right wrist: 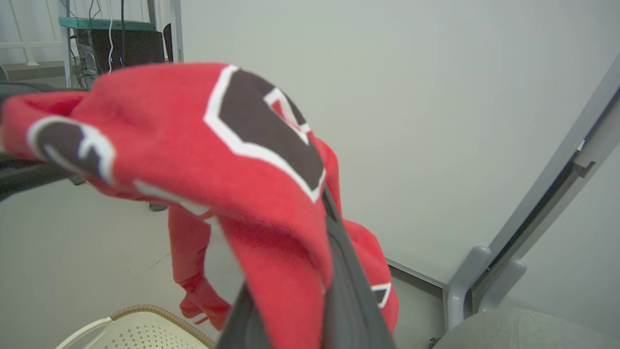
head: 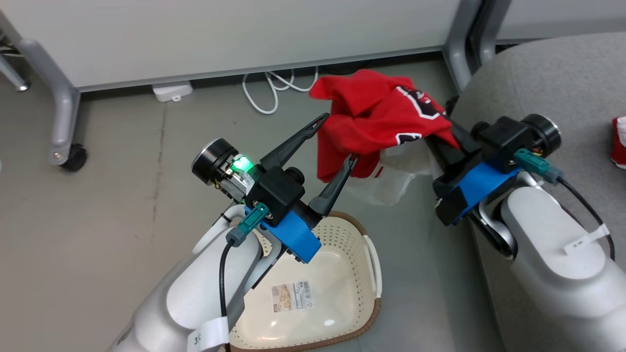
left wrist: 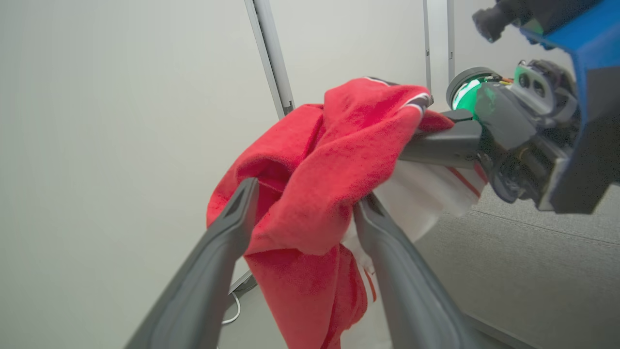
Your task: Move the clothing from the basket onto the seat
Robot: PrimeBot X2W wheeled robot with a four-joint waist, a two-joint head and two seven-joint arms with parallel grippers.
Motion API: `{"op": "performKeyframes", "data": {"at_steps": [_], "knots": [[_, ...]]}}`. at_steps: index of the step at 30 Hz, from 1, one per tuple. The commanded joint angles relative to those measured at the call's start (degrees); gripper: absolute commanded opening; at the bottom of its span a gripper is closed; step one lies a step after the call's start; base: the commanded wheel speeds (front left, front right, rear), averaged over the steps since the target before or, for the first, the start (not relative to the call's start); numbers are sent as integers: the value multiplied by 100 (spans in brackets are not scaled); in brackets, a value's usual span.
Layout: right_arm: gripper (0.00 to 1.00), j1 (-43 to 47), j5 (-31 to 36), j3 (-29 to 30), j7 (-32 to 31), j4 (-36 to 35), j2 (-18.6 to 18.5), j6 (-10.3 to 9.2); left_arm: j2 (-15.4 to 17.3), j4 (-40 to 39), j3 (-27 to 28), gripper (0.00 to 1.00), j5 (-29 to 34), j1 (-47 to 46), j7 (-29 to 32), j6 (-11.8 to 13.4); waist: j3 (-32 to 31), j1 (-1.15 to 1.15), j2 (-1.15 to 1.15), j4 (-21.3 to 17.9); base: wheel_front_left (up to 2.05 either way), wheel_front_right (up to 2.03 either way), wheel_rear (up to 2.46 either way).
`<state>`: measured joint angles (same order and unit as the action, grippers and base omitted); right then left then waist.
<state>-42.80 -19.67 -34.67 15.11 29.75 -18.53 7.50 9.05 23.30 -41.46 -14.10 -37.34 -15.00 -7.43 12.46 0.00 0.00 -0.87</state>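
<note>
The clothing (head: 376,122), a red garment with white-edged black lettering, hangs in the air between my two grippers, above the floor and left of the seat (head: 538,83). My right gripper (head: 442,139) is shut on its right end, fingers mostly hidden under the cloth (right wrist: 203,145). Open at the garment's left edge, my left gripper (head: 339,137) has red fabric (left wrist: 310,184) draped between its spread fingers. Below my left arm the basket (head: 342,230) holds no clothing; its inside label shows. Another red and white piece (head: 620,142) lies on the seat at the right edge.
A white partition panel (head: 220,34) runs along the back on grey legs, one with a caster (head: 73,156). A white cable (head: 269,90) and a white adapter (head: 171,91) lie on the floor beneath it. Bare grey floor stretches to the left.
</note>
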Motion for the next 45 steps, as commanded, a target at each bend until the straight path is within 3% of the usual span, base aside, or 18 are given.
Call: {"op": "performKeyframes", "data": {"at_steps": [1, 18, 31, 37, 45], "knots": [[0, 150, 80, 257, 8, -86, 56, -1, 55, -33, 17, 100, 20, 71, -26, -8, 152, 0, 0, -209, 0, 0, 0], [0, 1556, 559, 2354, 7, -845, 409, -1, 252, -124, -158, 100, 44, 34, -26, -8, 536, 0, 0, -1360, 0, 0, 0], [0, 2413, 729, 3041, 7, -1351, 779, -1, 261, -92, -219, 100, 11, 70, -26, -8, 536, 0, 0, -1748, 0, 0, 0], [0, 2338, 743, 3072, 8, -1516, 833, -1, 260, -98, -190, 100, -1, 53, -26, -8, 544, 0, 0, -1756, 0, 0, 0], [0, 1341, 771, 3421, 7, -2072, 780, -1, 413, -182, -70, 100, 91, -73, -26, -8, 949, 0, 0, -1800, 0, 0, 0]]}}
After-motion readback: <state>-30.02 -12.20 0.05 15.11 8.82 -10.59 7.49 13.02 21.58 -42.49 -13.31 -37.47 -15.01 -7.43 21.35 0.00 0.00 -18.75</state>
